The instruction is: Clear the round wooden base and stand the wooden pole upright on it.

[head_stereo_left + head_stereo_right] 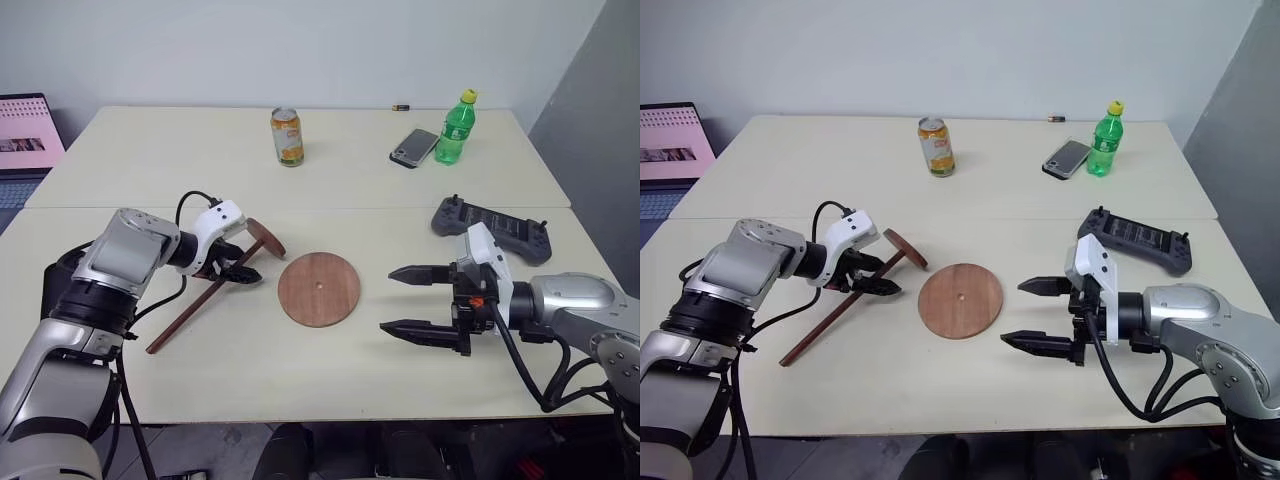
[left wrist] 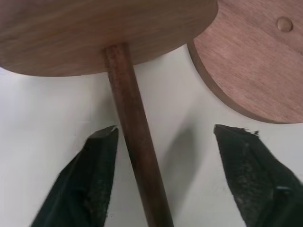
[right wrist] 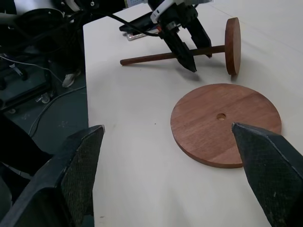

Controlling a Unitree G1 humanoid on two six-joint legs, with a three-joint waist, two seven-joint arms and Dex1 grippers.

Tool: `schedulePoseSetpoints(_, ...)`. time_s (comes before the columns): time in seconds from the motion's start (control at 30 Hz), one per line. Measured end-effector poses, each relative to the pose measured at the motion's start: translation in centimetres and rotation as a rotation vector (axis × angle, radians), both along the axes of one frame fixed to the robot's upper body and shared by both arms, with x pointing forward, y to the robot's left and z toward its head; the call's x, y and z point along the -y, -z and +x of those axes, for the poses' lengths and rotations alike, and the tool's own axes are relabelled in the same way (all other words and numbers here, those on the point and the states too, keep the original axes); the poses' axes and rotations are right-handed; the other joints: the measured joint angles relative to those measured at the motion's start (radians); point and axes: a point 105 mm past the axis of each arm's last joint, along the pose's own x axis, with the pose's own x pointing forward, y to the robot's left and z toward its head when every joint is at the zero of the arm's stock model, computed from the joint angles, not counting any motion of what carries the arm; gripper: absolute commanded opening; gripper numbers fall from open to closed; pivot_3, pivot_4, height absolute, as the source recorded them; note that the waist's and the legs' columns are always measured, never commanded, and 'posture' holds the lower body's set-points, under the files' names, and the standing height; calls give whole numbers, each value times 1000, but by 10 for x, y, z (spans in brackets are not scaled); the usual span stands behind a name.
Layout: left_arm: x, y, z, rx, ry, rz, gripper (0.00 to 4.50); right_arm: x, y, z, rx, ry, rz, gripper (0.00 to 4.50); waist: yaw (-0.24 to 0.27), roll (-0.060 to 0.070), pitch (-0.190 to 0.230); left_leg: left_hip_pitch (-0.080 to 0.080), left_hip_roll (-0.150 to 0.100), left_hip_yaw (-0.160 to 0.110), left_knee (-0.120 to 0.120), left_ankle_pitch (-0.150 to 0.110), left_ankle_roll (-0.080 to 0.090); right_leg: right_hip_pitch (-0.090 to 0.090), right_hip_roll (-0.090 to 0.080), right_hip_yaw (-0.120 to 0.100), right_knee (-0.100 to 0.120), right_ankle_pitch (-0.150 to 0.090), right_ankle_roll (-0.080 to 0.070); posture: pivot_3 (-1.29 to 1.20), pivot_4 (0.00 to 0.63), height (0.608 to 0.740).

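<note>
A: Where's the left claw (image 1: 240,268)?
B: Reaching forward and angled down to the bench, its black fingers (image 2: 85,179) straddling the wooden pole (image 2: 135,142) just behind its disc, gaps on both sides, not clamped.
A: And the right claw (image 1: 412,300)?
B: Hovering above the bench, pointing left, fingers spread wide, holding nothing.

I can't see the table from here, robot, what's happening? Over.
Left gripper open astride the wooden pole, not clamped. Right gripper open, empty. Round wooden base bare; nothing in the way.
</note>
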Motion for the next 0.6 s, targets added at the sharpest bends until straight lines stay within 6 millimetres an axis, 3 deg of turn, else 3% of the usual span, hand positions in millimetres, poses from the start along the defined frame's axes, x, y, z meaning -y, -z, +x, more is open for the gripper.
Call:
schedulePoseSetpoints(0.33,-3,7,-1,-17,14,2,326,1,1,-1,-13,3,1,4500,1,0,0,0,0,0,0,0,0,0,0,0,0,0,0,0,150,740)
schedulePoseSetpoints(0.5,-3,6,-4,-17,17,-27,258,2,1,-1,-14,4,-5,4500,0,0,0,0,0,0,0,0,0,0,0,0,0,0,0,0,150,740)
schedulePoseSetpoints(0.6,-1,-9,-4,30,26,-75,258,3,0,-2,-14,2,-7,4500,1,0,0,0,0,0,0,0,0,0,0,0,0,0,0,0,150,740)
